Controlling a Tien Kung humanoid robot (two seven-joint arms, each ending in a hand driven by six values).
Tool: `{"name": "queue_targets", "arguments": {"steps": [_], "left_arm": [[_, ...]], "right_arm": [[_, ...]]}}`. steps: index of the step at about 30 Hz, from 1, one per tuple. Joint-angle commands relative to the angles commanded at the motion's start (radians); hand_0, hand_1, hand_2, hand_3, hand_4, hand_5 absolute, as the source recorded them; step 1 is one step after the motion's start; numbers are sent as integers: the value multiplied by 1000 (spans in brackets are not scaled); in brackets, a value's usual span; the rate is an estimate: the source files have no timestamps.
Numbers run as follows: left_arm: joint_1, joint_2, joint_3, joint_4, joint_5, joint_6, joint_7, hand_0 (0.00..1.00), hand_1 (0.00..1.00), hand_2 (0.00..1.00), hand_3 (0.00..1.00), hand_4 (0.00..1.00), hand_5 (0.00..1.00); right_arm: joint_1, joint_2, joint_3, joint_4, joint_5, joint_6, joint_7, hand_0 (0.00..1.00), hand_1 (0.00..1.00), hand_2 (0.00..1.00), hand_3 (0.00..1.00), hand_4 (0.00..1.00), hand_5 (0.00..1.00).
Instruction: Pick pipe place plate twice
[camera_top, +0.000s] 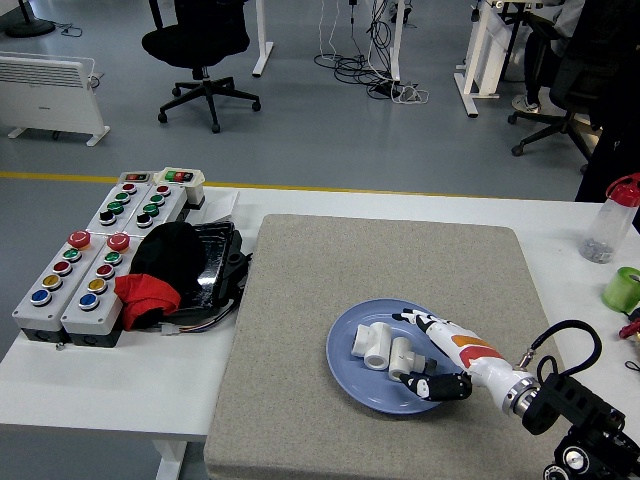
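Observation:
A blue plate (440, 400) lies on the grey mat, right of centre. Two white pipe fittings lie on it side by side: one (368, 342) to the left, the other (402, 353) touching it on the right. My right hand (416, 354) reaches in from the lower right, low over the plate. Its fingers (418, 321) are spread on either side of the right fitting and do not appear to be closed on it. The left hand is out of view.
Four grey button boxes (75, 275) and a black tray with a black and red cloth (160, 270) stand at the left. A bottle with a red cap (610, 220) and a green cup (624, 288) stand at the right edge.

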Motion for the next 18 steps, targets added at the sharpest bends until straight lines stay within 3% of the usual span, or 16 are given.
{"name": "queue_targets", "arguments": {"steps": [5, 8, 9, 14, 15, 18], "left_arm": [[0, 0, 6, 1, -11, 0, -3, 710, 745, 719, 655, 399, 998], [-1, 0, 9, 2, -19, 1, -5, 710, 745, 719, 655, 399, 998], [-1, 1, 12, 2, -24, 1, -6, 710, 745, 718, 655, 398, 998], [-4, 3, 14, 2, -35, 4, -7, 710, 745, 718, 655, 398, 998], [-5, 4, 15, 2, -37, 4, -7, 710, 745, 718, 654, 397, 998], [-5, 5, 12, 2, -33, 5, -6, 710, 745, 718, 654, 397, 998]], "right_arm": [[-15, 3, 25, 5, 2, -9, 4, 992, 939, 998, 984, 817, 440], [-28, 6, 47, 10, 32, -52, 22, 992, 939, 998, 984, 817, 440], [-36, 10, 60, 10, 57, -80, 36, 976, 927, 998, 951, 773, 431], [-85, 23, 137, 16, 250, -267, 154, 976, 927, 998, 951, 773, 431], [-92, 25, 154, 20, 296, -289, 185, 904, 873, 998, 910, 689, 420], [-121, 27, 220, 39, 419, -261, 254, 904, 873, 998, 910, 689, 420]]}}
